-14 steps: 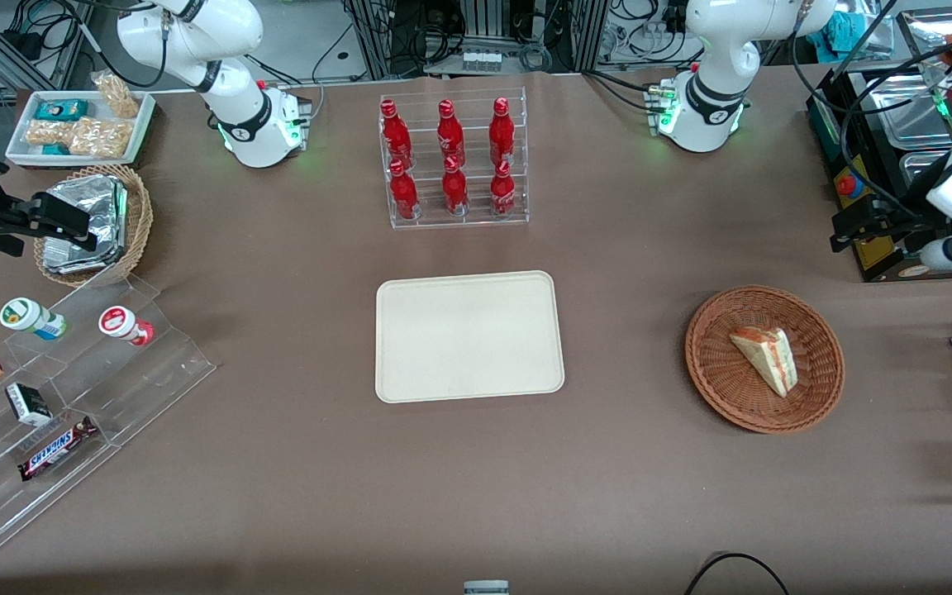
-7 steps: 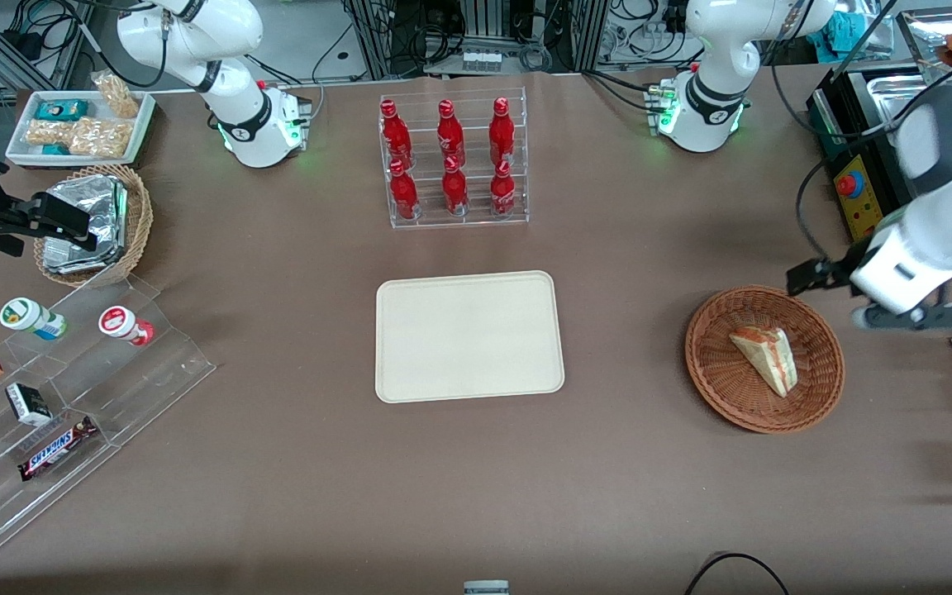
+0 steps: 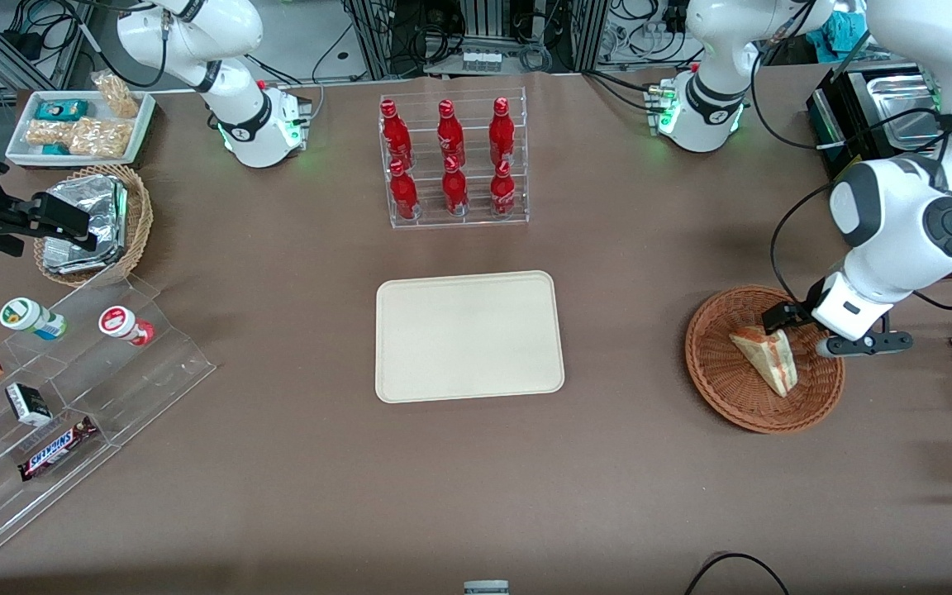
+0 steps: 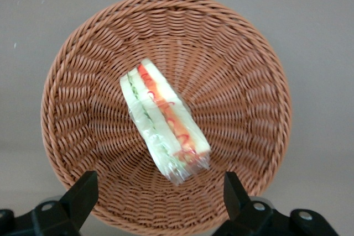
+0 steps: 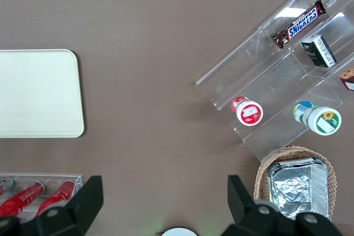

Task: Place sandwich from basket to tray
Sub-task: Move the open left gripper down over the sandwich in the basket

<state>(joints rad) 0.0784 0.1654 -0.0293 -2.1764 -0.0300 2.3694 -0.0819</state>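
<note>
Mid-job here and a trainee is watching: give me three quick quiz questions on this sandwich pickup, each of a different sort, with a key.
1. True or false: the sandwich already lies on the tray.
2. The gripper is: A) shut on the sandwich, B) open above the basket, C) over the red bottles.
3. Fill in: the sandwich rests in the ____.

Key
1. False: it lies in the basket; the tray holds nothing.
2. B: its fingers are spread, the sandwich not yet gripped.
3. Basket.
</note>
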